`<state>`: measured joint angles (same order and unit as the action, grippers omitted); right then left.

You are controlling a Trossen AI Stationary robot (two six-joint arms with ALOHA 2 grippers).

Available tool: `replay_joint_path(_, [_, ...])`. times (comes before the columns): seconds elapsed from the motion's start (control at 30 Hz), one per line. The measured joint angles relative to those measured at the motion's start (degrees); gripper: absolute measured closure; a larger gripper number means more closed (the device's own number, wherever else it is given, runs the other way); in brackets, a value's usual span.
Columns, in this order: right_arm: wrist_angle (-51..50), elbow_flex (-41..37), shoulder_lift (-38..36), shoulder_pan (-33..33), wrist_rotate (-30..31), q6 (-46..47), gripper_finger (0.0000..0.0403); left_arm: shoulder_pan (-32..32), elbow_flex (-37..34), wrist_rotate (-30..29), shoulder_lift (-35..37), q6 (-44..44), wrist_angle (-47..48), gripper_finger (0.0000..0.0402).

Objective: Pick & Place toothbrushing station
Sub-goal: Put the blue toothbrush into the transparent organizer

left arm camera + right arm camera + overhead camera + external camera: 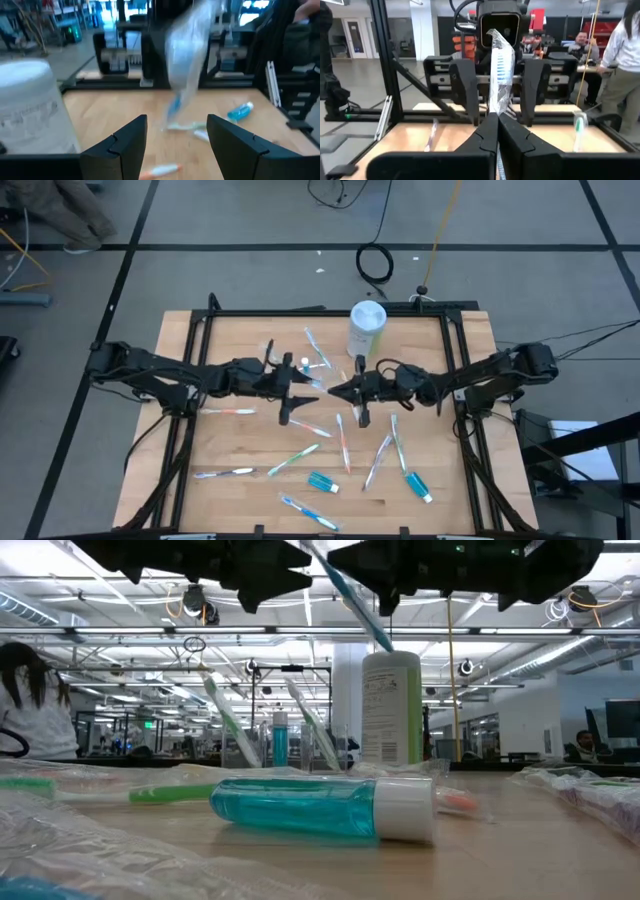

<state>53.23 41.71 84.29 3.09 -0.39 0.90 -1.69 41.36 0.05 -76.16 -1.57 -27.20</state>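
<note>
A wrapped toothbrush (499,65) with a blue handle stands up between the pressed-together fingers of the right gripper (497,131), which pinches it above the middle of the table; the left gripper (500,87) faces it from just beyond, its fingers spread wide on either side of the wrapper without closing on it. Below them lies a pale wooden tabletop (240,450) framed by a dark metal rig, strewn with more wrapped toothbrushes (298,458) and small bottles of blue liquid, one of which lies on its side close to the low camera. A tall white-and-green canister (366,328) stands at the far edge, just behind the two grippers. Around the table is grey floor with dark tape lines and a coiled cable (375,262). Beyond is a bright workshop hall with ceiling lights, and people (622,65) are at its sides.
</note>
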Motion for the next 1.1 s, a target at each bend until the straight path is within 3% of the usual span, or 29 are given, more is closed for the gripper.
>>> replay_joint_path(0.2, [0.81,2.53,2.87,0.0,0.09,-0.13,0.0403,0.0,0.0,0.45,-0.13,0.3,-0.46,0.0188])
replay_joint_path(1.1, [-0.79,2.89,2.96,-0.46,0.27,-0.13,0.0403,-0.26,-0.02,2.91,-0.13,-0.94,-4.26,0.0201])
